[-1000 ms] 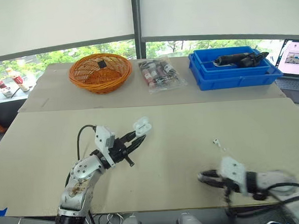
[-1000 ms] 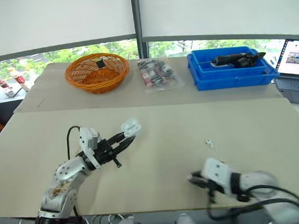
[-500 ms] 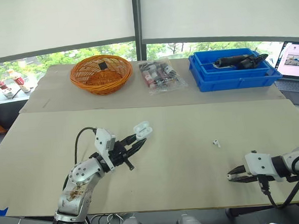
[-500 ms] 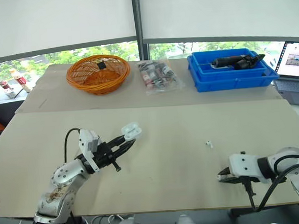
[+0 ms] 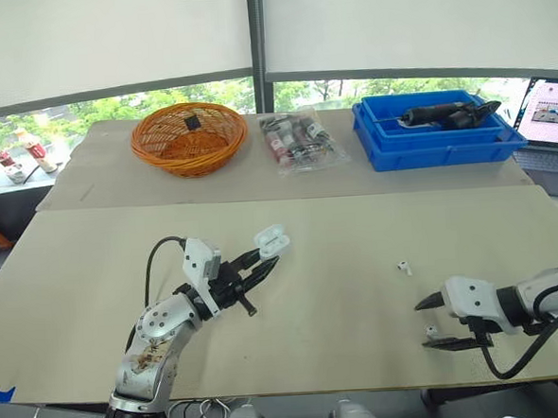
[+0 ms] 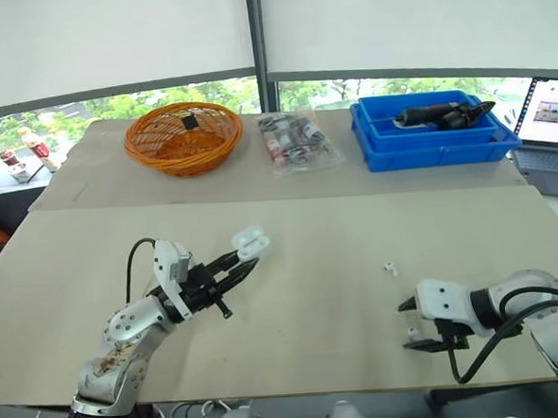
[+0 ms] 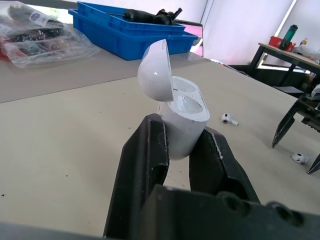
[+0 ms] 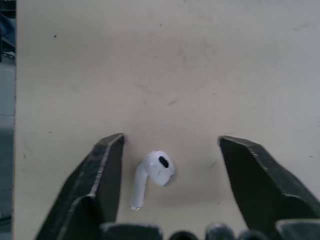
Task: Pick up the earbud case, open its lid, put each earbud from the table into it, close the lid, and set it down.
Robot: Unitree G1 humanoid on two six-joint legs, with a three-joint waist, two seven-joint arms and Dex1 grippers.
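Observation:
The white earbud case [image 5: 270,237] is held above the table with its lid [image 7: 155,70] flipped open, and my left gripper [image 5: 262,258] is shut on its body [image 7: 181,123]. One white earbud [image 5: 405,269] lies on the table right of centre. A second earbud [image 8: 153,173] lies on the table between the spread fingers of my open right gripper [image 5: 429,324], touching neither of them. That gripper sits low over the table near the front right edge.
At the back stand an orange wicker basket [image 5: 187,136], a clear bag of small items [image 5: 298,140] and a blue bin [image 5: 435,130] holding a black tool. A laptop [image 5: 550,112] sits at the far right. The table's front edge runs just below my right gripper.
My right gripper moved right along the front edge, then went from shut to open, with an earbud now lying between its fingers. The left gripper and case barely moved.

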